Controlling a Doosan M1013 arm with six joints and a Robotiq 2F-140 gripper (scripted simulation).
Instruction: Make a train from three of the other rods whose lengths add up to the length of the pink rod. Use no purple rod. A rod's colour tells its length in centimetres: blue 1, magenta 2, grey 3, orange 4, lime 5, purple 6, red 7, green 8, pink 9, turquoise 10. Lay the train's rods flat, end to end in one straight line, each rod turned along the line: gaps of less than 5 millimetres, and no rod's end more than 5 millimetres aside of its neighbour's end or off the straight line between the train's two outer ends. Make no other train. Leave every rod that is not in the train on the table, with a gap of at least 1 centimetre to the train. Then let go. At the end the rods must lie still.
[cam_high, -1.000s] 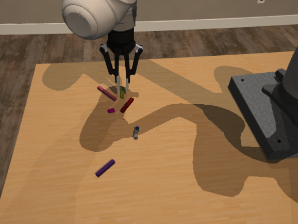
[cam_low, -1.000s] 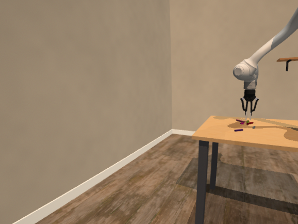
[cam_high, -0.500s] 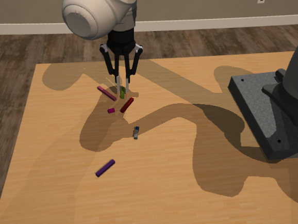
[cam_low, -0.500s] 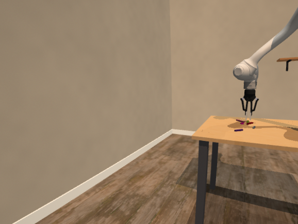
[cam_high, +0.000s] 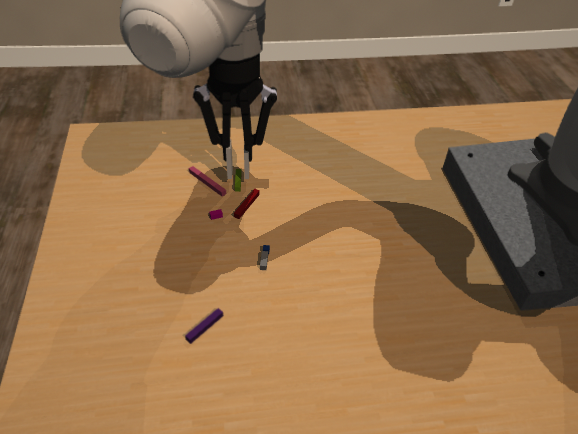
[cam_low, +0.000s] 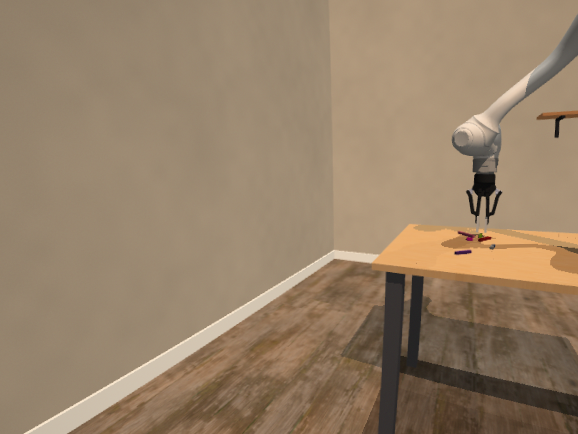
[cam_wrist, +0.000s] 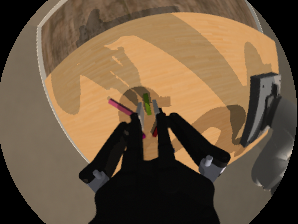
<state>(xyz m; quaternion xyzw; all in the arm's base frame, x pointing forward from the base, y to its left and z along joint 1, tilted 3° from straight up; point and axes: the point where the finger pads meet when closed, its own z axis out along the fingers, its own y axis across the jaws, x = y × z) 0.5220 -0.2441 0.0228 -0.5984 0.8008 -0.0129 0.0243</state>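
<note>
My gripper (cam_high: 238, 176) points straight down at the far left part of the table. Its fingers stand narrowly apart on either side of the lime rod (cam_high: 237, 180), with a small gap on each side, and the rod lies on the table. The pink rod (cam_high: 206, 180) lies just left of it, the red rod (cam_high: 246, 203) just in front, and the short magenta rod (cam_high: 216, 214) front left. The blue rod (cam_high: 265, 248) and grey rod (cam_high: 262, 261) lie end to end nearer the middle. In the wrist view the lime rod (cam_wrist: 145, 103) shows between the fingertips.
A purple rod (cam_high: 204, 325) lies alone toward the front left. The arm's dark base plate (cam_high: 505, 215) stands at the right edge. The pink and red rods lie close to the fingers.
</note>
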